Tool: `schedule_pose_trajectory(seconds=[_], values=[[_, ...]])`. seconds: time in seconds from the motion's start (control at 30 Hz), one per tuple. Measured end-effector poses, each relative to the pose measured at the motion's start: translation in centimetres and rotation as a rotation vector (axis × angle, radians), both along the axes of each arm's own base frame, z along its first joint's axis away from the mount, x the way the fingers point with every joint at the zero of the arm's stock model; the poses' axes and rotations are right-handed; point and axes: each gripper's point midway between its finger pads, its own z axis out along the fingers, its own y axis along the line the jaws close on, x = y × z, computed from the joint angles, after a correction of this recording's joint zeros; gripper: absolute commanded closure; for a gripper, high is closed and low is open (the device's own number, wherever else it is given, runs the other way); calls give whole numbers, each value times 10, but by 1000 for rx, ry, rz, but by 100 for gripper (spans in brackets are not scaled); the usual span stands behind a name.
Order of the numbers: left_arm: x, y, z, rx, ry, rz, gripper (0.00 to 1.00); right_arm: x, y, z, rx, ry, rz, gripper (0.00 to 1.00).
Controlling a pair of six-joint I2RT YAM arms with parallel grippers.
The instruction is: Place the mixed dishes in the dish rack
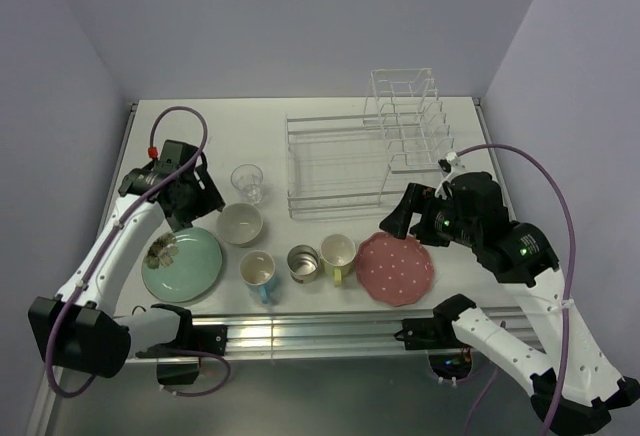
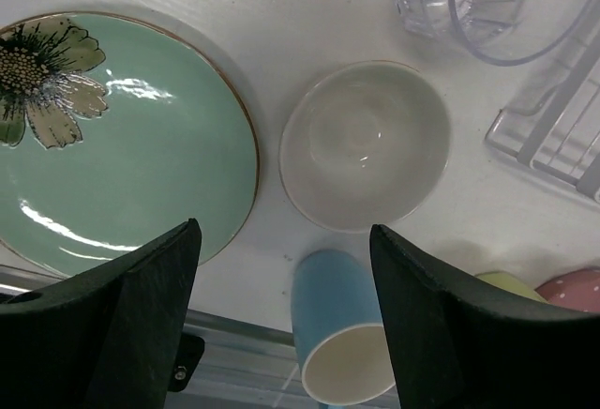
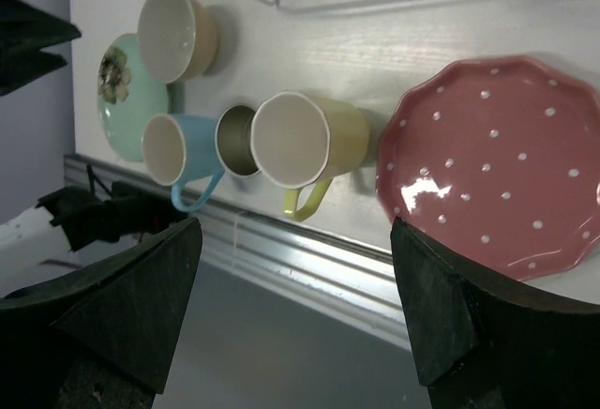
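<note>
All the dishes stand on the table in front of or beside the empty white wire dish rack (image 1: 345, 161). From the left come the mint-green plate (image 1: 185, 264), cream bowl (image 1: 240, 224), clear glass (image 1: 247, 183), light-blue mug (image 1: 258, 272), small metallic cup (image 1: 302, 262), yellow-green mug (image 1: 338, 255) and pink dotted plate (image 1: 396, 268). My left gripper (image 1: 203, 202) hangs open above the gap between the plate (image 2: 122, 137) and the bowl (image 2: 366, 142). My right gripper (image 1: 392, 221) hovers open over the pink plate's (image 3: 497, 165) far edge, holding nothing.
The table's front metal rail (image 1: 300, 328) runs just below the row of dishes. Purple walls close in the left and right sides. The rack's taller section of upright plate slots (image 1: 405, 121) is at the back right.
</note>
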Motion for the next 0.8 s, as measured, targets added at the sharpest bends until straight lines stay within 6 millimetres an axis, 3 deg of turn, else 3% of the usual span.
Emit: schedule_pose_trajectory(seconds=[0.2,0.33,0.53,0.8], values=[[4,5,-11,47,77,18,24,-11,5,8,11,46,46,11],[8,6,-32,72,134,22,29,-6,0,13,-26,29,34,11],[7,6,-67,93,228,16,34,4,1,38,-22,-30,31,11],[15,-3,-91,104,274,-10,35,4,1,38,-32,-36,38,11]])
